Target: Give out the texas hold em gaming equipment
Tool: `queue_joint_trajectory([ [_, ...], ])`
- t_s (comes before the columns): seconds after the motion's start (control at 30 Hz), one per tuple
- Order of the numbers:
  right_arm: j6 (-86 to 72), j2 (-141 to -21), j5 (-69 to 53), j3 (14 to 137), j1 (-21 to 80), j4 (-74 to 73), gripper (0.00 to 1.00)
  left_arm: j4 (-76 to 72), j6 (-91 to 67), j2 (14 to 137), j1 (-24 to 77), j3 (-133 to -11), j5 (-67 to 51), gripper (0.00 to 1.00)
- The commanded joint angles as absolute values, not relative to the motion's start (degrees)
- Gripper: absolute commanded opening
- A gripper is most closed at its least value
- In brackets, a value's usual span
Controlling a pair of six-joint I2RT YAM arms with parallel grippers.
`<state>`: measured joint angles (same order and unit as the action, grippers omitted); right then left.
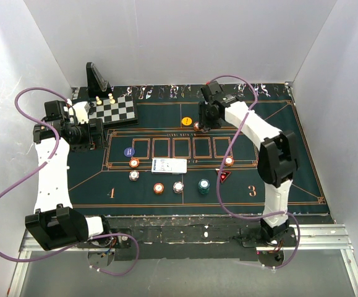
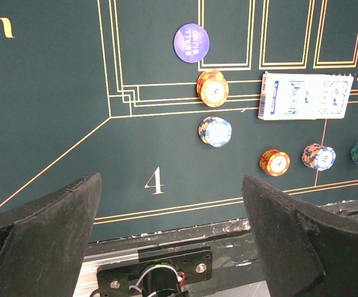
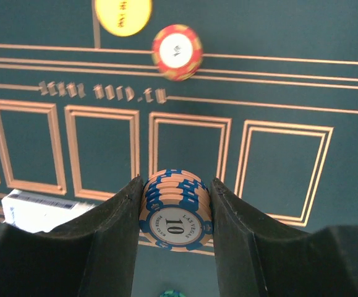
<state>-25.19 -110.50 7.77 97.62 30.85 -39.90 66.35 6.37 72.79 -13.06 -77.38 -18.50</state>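
The dark green felt surface (image 2: 42, 93) carries gold lines. The peach round chip stack (image 3: 174, 213) has blue edge stripes; the purple plastic disc (image 2: 191, 43) white lettering; the white rectangular card deck (image 2: 305, 96) seemingly blue patterning.

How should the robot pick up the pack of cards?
Come straight down from above and pinch the pack of cards across its two long edges. It lies flat on the mat, so only its sides can be caught, and that way is narrower. A stack of orange chips sits close to its left end.
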Motion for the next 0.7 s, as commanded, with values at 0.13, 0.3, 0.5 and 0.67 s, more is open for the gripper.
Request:
queue_joint_trajectory([
  [0.13, -24.17, -123.29, 6.68, 111.34, 24.88, -44.56, 0.41, 65.92, 6.94, 71.63, -13.54, -77.78, -19.95, 0.98],
  [0.3, -24.26, -129.54, 7.29, 117.15, 23.03, -46.4, 0.41, 65.92, 7.12, 71.81, -13.45, -78.05, -20.21, 0.98],
  [0.5, -24.17, -134.2, 7.73, 121.2, 21.53, -47.2, 0.41, 66.09, 7.56, 71.72, -13.53, -77.96, -20.22, 0.98],
  [0.67, -23.99, -137.72, 6.77, 125.15, 21.36, -48.69, 0.43, 66.01, 7.73, 71.81, -13.54, -77.96, -20.13, 0.98],
])
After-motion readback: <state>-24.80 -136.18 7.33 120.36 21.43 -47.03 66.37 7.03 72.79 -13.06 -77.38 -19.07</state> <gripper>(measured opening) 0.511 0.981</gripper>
